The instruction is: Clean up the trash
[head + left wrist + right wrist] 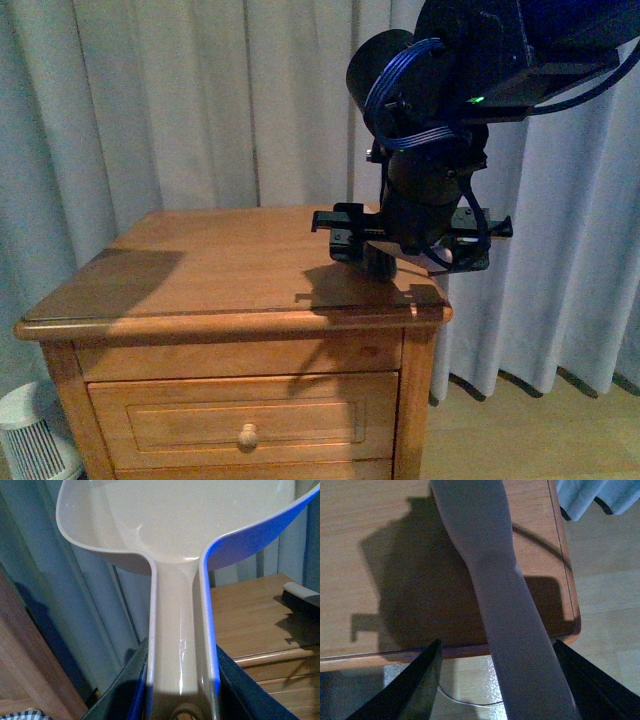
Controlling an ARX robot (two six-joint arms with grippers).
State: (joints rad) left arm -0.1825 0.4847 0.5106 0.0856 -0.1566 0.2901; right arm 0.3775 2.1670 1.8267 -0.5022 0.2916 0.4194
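1. Wooden counter (pixel 220 270) is sitting under your right gripper (pixel 520 680), which is clamping a grey brush handle (pixel 490 565) near its right front corner
2. Your left gripper (pixel 180 695) is gripping the pale dustpan (pixel 190 525) by its handle
3. None of your three views is showing the trash

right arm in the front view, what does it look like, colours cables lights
The right arm is black all over, with a round drum-shaped joint housing. Blue ribbon cables loop across it, and a small green light glows on its body. The right gripper is black too, with a straight crossbar.
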